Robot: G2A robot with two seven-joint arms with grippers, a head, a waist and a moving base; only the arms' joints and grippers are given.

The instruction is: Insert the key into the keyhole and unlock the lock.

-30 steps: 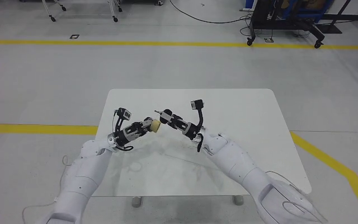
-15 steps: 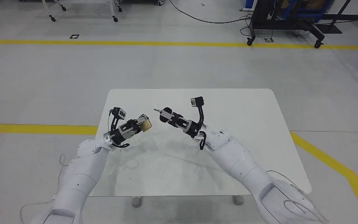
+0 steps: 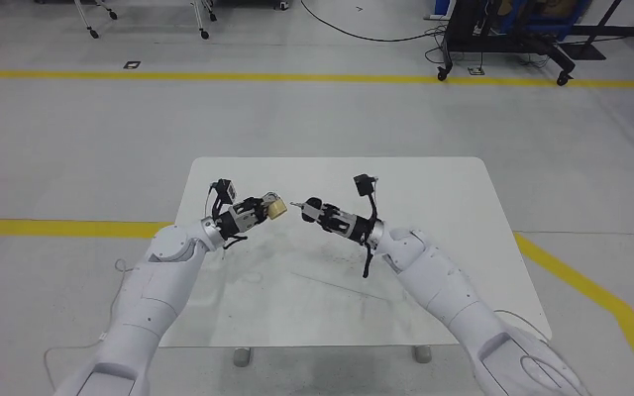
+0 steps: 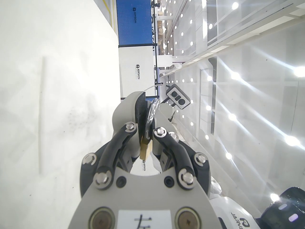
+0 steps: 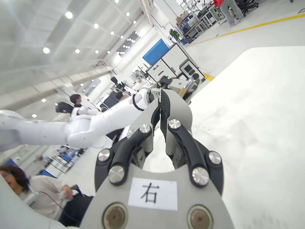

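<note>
Over the far half of the worktop (image 3: 436, 213), the left pincer (image 3: 265, 210) holding the lock (image 3: 277, 207) lies left of the right pincer (image 3: 309, 209) holding the key (image 3: 296, 205); key and lock sit just beside each other, seemingly apart.

Bright overhead ceiling lts, streaky glare in wrist views, fisheye warp at edges, soft shadows

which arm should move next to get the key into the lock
Right, probably. The right gripper holds the key, tip pointing at the lock across a gap; the left gripper only has to hold the lock.
</note>
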